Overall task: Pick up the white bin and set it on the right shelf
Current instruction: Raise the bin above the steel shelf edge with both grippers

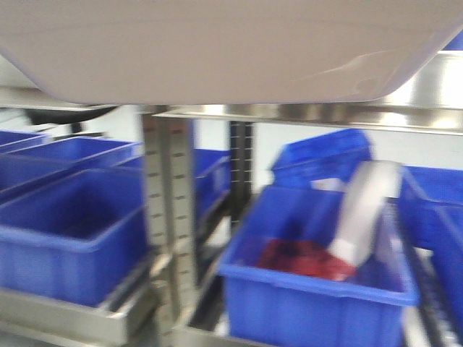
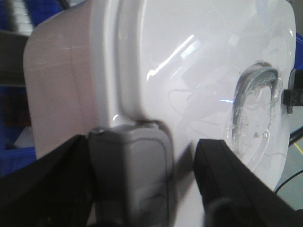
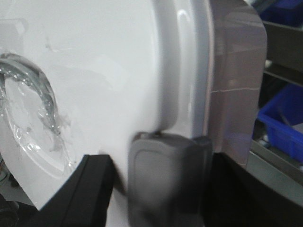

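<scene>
White bin (image 1: pixel 217 50), held high above the steel front rail of the right shelf (image 1: pixel 304 112), left hand (image 2: pixel 142 184) and right hand (image 3: pixel 161 189) each clamping a grey lid latch (image 2: pixel 130 165); blue crates (image 1: pixel 311 289) below.

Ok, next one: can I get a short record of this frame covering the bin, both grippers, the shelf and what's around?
white bin: held high, its underside fills the top of the front view
left gripper: fingers straddle the bin's rim at a grey latch
right gripper: fingers straddle the rim at the other latch
right shelf: steel front rail just under the bin; contact cannot be told
blue crates: on the lower shelves, one holding something red
image: blurred
</scene>
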